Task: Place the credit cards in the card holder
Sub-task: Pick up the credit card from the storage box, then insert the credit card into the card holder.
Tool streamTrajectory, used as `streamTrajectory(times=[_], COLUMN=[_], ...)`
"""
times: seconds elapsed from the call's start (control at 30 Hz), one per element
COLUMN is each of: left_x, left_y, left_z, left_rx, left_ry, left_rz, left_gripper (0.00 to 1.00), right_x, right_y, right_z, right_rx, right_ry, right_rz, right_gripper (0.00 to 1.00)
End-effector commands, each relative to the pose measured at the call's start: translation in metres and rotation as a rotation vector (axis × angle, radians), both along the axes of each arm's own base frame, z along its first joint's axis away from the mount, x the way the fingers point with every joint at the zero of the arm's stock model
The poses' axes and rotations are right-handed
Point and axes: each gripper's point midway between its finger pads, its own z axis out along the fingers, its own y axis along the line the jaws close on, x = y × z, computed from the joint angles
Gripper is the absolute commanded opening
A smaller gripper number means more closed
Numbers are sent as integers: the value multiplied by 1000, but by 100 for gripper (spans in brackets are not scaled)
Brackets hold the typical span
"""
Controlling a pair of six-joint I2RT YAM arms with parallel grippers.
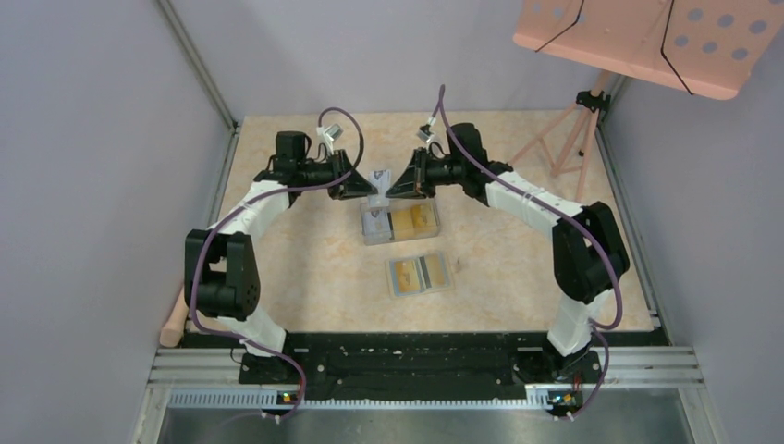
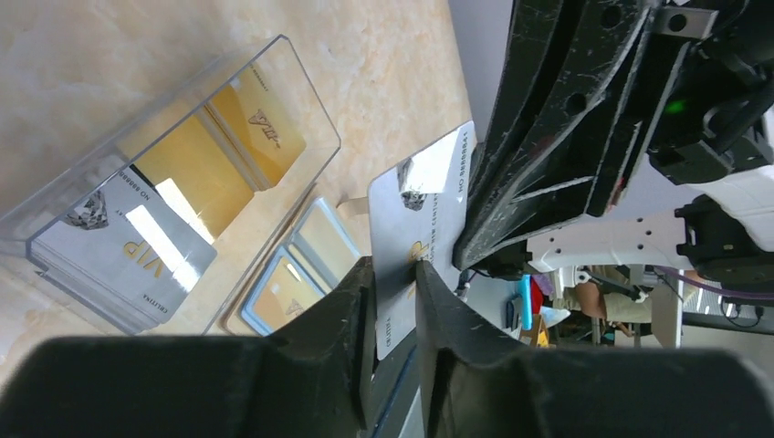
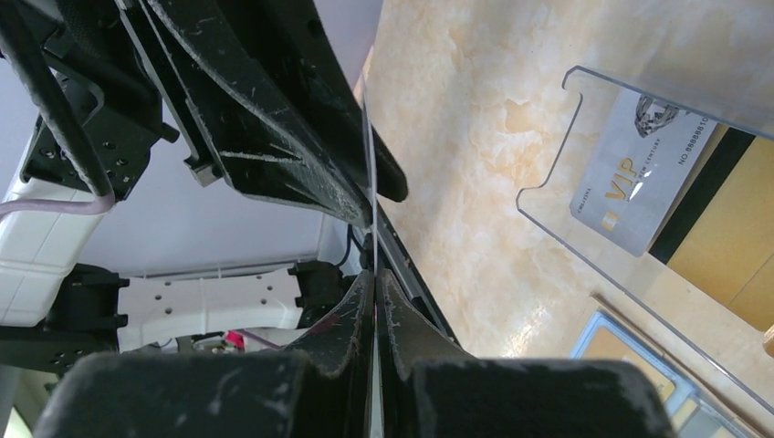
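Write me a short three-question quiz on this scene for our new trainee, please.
1. True or false: the left gripper and the right gripper both pinch the same silver card.
2. Pick one: compared with the clear box, the card holder lies A) nearer the arm bases, B) farther from them, C) inside the box.
3. Fill in: the boxed card reads ___ in gold letters.

Key: 1 false; 2 A; 3 VIP.
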Motion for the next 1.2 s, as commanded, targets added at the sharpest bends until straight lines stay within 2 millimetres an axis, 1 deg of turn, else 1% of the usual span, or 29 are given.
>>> streamTrajectory(times=[0.0,0.1,0.13,0.17,0.23,0.27,0.4,0.43,0.53,0.67,0.77,0.87,0.97,1.07,1.17], left_x=[-8,-11,-11,-11,-12,-12,-13,-14,-20,-36,-49,-63,-74,-83,-90], left_y=[-7,-7,-7,-7,-7,-7,-4,-4,-5,-13,-25,-43,-57,-68,-79], left_z=[22,22,22,21,19,19,16,13,8,-5,-17,-30,-44,-59,-74], left_rx=[-61,-69,-69,-67,-58,-52,-17,-9,12,28,25,29,39,38,43], left_ry=[-82,-74,-71,-67,-64,-64,-64,-53,-34,-4,34,54,84,114,131], left_rz=[-68,-81,-82,-81,-75,-70,-34,-24,13,46,68,73,85,104,104], left_gripper=[20,8,2,0,0,0,0,0,0,0,0,0,0,0,0], right_x=[-1,0,1,1,2,3,5,3,1,0,-3,-11,-20,-33,-47], right_y=[0,1,1,1,-1,-3,-14,-19,-36,-65,-93,-120,-145,-165,-177], right_z=[29,26,26,25,21,20,11,7,-6,-23,-39,-56,-73,-94,-117], right_rx=[56,52,52,49,36,33,1,-15,-60,-139,-249,-334,-396,-483,-564], right_ry=[-79,-75,-75,-71,-64,-64,-71,-59,-42,-14,-7,18,56,98,132], right_rz=[8,6,5,3,-6,-14,-47,-56,-83,-131,-188,-238,-286,-300,-272], right_gripper=[0,0,0,0,0,4,28,34,45,54,61,64,64,64,64])
